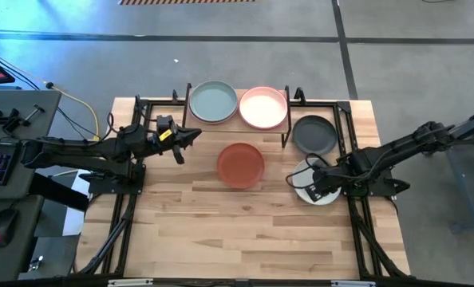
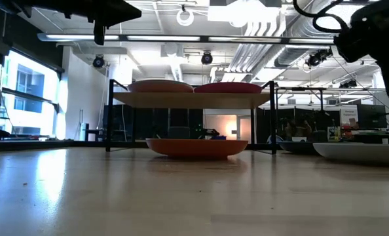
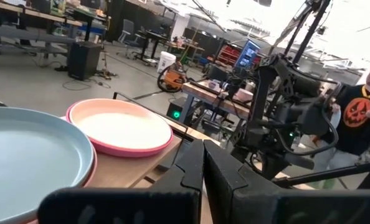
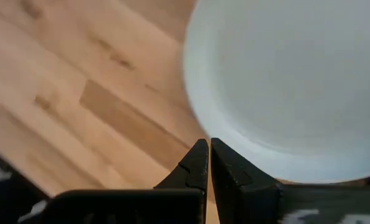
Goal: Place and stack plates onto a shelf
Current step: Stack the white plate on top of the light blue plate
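Now, in the high view, the shelf (image 1: 238,119) stands at the far edge of the table (image 1: 245,231), near the middle. On its top lie plates side by side: the sage green plate (image 1: 213,102), with a pink plate under it, on the left half and the light pink plate (image 1: 263,108) on the right half. The terracotta plate (image 1: 240,164) lies on the table just in front of the shelf. The dark grey plate (image 1: 314,134) lies near the right edge of the table, just beside the shelf. The pale grey-white plate (image 1: 315,185) lies nearer the front, also by the right edge. The left gripper (image 1: 194,136) is near the left end of the shelf, its fingers pressed together and holding nothing. The right gripper (image 1: 310,186) is over the pale grey-white plate, also closed and empty.

In the low view, the shelf (image 2: 193,98) carries the plates on top, and the terracotta plate (image 2: 196,147) sits on the table under it. The pale grey-white plate (image 2: 358,152) shows at the right.

In the left wrist view, the closed fingers (image 3: 194,171) point past the sage green plate (image 3: 29,155) and the light pink plate (image 3: 119,126). A person (image 3: 365,106) stands beyond the table.

In the right wrist view, the closed fingers (image 4: 200,163) are at the rim of the pale grey-white plate (image 4: 291,81); whether they touch it I cannot tell
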{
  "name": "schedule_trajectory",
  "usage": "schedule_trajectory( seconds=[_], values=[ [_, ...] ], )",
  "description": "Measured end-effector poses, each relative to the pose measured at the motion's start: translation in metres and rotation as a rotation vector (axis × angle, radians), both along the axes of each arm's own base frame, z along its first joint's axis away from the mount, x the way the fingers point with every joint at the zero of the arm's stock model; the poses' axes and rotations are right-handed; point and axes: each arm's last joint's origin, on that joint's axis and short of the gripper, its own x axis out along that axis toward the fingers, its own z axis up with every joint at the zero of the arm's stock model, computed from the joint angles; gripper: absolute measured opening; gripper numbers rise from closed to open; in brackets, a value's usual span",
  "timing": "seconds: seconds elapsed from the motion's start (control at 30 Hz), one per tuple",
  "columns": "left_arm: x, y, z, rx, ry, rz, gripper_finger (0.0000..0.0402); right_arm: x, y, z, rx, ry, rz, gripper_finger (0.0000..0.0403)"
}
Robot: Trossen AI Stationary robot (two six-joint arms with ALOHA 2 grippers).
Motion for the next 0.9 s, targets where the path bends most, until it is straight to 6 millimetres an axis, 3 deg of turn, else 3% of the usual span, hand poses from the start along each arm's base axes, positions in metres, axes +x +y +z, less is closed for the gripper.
schedule_trajectory(
  seconds=[0.53, 0.7, 0.9],
  values=[
    [0.000, 0.000, 0.000, -0.009, -0.001, -0.013, 0.0000, -0.016, -0.003, -0.004, -0.053, 0.140, -0.409, 0.0000],
    [0.000, 0.000, 0.000, -0.009, -0.002, -0.013, 0.0000, -0.025, 0.005, -0.017, -0.040, 0.195, -0.493, 0.0001],
    [0.000, 0.000, 0.000, -0.009, -0.002, -0.013, 0.0000, -0.028, 0.012, -0.017, -0.052, 0.164, -0.522, 0.0054]
  ],
)
